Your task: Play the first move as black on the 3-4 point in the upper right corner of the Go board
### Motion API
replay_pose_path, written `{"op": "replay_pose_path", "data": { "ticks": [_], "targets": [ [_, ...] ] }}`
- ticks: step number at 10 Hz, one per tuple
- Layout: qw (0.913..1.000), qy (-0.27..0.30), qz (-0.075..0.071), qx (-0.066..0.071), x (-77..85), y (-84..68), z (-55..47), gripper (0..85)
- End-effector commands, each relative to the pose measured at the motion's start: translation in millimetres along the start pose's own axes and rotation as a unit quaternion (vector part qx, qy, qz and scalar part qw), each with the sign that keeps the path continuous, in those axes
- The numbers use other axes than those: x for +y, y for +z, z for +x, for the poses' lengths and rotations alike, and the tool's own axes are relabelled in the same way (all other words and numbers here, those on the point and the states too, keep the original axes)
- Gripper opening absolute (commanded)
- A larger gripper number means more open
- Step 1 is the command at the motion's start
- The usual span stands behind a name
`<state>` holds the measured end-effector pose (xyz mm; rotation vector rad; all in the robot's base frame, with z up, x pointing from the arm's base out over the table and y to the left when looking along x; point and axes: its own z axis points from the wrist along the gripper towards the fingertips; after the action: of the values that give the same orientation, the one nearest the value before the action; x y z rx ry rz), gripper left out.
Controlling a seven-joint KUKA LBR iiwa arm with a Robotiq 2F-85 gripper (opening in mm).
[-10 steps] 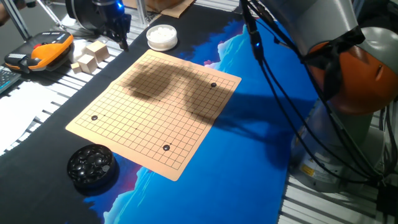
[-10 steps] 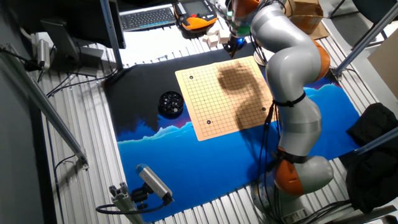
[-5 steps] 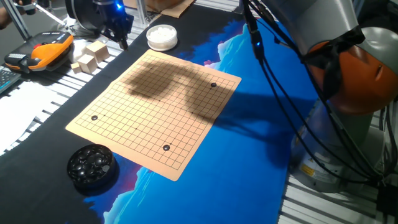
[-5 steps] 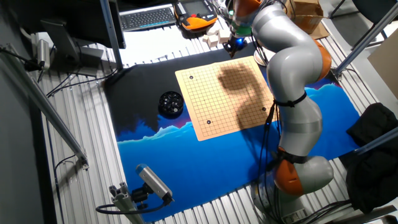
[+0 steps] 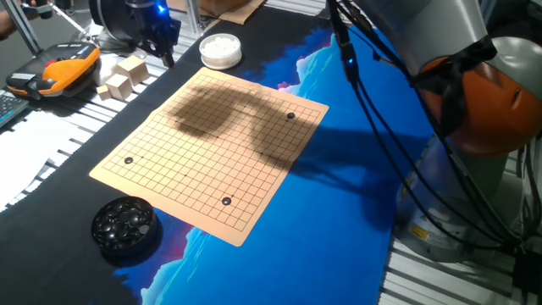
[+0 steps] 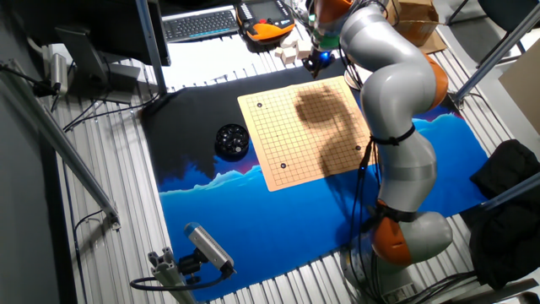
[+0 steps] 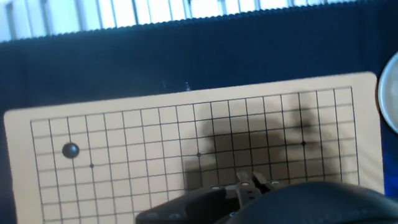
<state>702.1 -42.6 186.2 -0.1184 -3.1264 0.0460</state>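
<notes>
Two bowls here — a dark one [image 5: 125, 226] at the near left corner of the Go board [image 5: 212, 148], full of glossy black stones, and a white one [image 5: 220, 50] past the far edge holding white stones. Three black stones sit on the grid: left [image 5: 129, 160], near [image 5: 226, 201] and far right [image 5: 291, 116]. The gripper [image 5: 164, 47] hovers beyond the far left edge of the board, well apart from all of them. In the hand view its fingertips [image 7: 256, 182] are mostly cut off and blurry, so can't tell whether they're clenched or holding a stone.
</notes>
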Motion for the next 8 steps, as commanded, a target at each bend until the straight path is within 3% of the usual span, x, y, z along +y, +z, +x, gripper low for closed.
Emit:
{"op": "replay_pose_path", "data": {
  "ticks": [1,3,5,8],
  "targets": [
    [0.9999,-0.014,-0.001,-0.003,-13.2,2.7,-6.1,0.0],
    [0.9991,-0.041,0.004,-0.005,-39.8,3.3,-21.9,0.0],
    [0.9975,-0.064,0.031,-0.003,-63.4,-1.2,-35.3,0.0],
    [0.9955,-0.081,0.047,-0.008,-79.2,-3.4,-39.1,0.0]
  ]
}}
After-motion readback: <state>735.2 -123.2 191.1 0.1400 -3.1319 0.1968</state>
